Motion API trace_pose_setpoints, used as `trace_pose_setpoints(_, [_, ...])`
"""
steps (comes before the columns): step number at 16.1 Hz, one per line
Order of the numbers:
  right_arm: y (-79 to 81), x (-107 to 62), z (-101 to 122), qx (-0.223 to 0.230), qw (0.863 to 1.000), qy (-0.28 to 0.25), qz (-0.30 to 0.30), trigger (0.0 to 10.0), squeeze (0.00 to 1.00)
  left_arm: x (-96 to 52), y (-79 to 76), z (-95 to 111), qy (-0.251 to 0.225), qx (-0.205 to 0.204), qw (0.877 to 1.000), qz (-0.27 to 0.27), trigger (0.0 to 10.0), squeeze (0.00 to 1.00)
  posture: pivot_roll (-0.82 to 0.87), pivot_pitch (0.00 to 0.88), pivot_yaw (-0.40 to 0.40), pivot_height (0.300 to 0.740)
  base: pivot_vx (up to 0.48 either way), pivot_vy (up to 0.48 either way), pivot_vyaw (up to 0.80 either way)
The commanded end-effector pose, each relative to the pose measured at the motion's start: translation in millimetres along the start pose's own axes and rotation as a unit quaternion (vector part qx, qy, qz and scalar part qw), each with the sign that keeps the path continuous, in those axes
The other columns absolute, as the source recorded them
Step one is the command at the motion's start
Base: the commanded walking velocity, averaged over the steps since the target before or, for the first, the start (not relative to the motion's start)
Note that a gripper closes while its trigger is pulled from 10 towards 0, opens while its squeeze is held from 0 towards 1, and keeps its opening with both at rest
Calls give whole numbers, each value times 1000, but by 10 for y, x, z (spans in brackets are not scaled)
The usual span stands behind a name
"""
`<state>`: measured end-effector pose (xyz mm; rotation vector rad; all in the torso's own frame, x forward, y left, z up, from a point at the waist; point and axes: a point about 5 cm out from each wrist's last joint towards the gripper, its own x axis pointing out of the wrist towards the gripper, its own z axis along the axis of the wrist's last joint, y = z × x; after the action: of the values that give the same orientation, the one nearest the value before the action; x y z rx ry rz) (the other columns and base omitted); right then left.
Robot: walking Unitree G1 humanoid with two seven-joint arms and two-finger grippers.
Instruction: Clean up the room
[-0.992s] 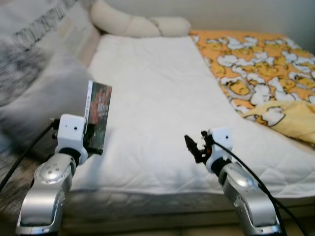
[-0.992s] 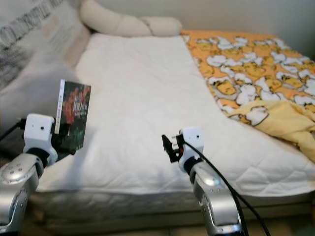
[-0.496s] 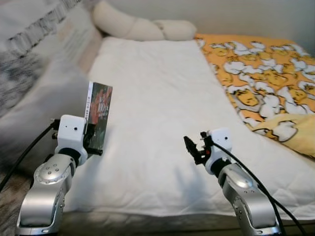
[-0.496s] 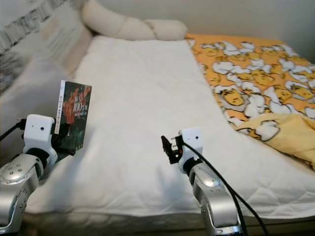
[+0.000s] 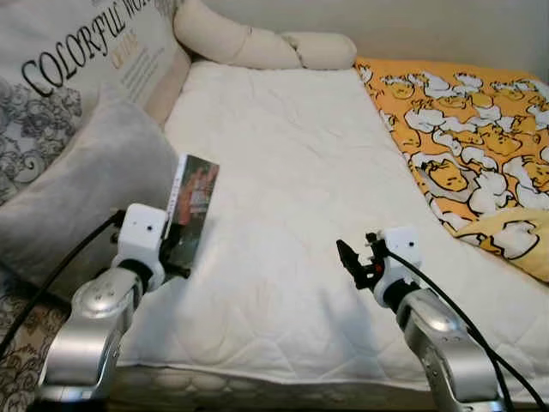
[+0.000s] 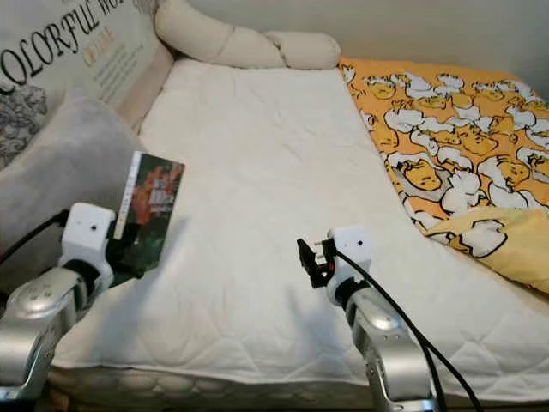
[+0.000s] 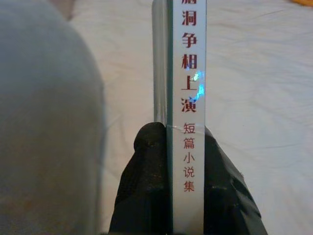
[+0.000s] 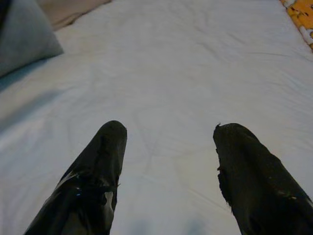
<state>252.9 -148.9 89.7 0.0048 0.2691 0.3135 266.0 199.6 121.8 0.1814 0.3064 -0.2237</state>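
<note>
The left gripper (image 5: 182,251) is clamped on a thin dark-covered paperback book (image 5: 196,206) with a pale spine, its black fingers (image 7: 146,186) pressing either side of the spine's lower end, as the left wrist view shows plainly. Half a second ago the book stood nearly upright above the wrist; now it leans to the robot's right, its top tipped toward the white quilted mattress (image 5: 283,197). The whole scene has also slid in the head views, bringing a grey cushion (image 5: 77,206) and a large printed pillow with black lettering (image 5: 77,51) further into sight, so the camera has turned; the book's tilt relative to the arm, however, is a real change.

The book hangs in the air just beside the grey cushion, over the mattress's left edge, touching neither as far as can be told, though the gap to the cushion is hard to judge.

The right gripper (image 5: 353,260) hovers above the mattress with its two fingers (image 8: 93,181) spread apart and nothing between them.

The tilt probably means the book is being laid down on the mattress. An orange blanket patterned with white and yellow characters (image 5: 463,137) lies rumpled at the right, not yet tidied.
</note>
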Motion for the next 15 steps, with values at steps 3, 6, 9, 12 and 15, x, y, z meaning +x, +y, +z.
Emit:
trace_pose_setpoints(3, [-10,-80,146,-9,997,-16,79,10000,0,252,-93,231,-23,-64,995,-79,10000,0,-85,0,-37,740,0,0,0])
trace_pose_setpoints(6, [-26,-243,254,-29,980,14,198,10000,0,577,-134,364,23,-168,971,-169,10000,0,-128,0,-22,740,0,0,0])
trace_pose_setpoints(9, [-38,-367,302,-28,955,65,289,10000,0,771,-147,227,98,-222,948,-208,10000,0,-151,0,-23,740,0,0,0])
trace_pose_setpoints(12, [-52,-457,367,-6,936,102,338,10000,0,863,-198,2,163,-278,919,-227,10000,0,-183,0,-24,740,0,0,0])
trace_pose_setpoints(15, [-41,-576,359,8,918,146,369,10000,0,942,-226,-170,176,-297,919,-193,10000,0,-228,32,-19,740,0,0,0])
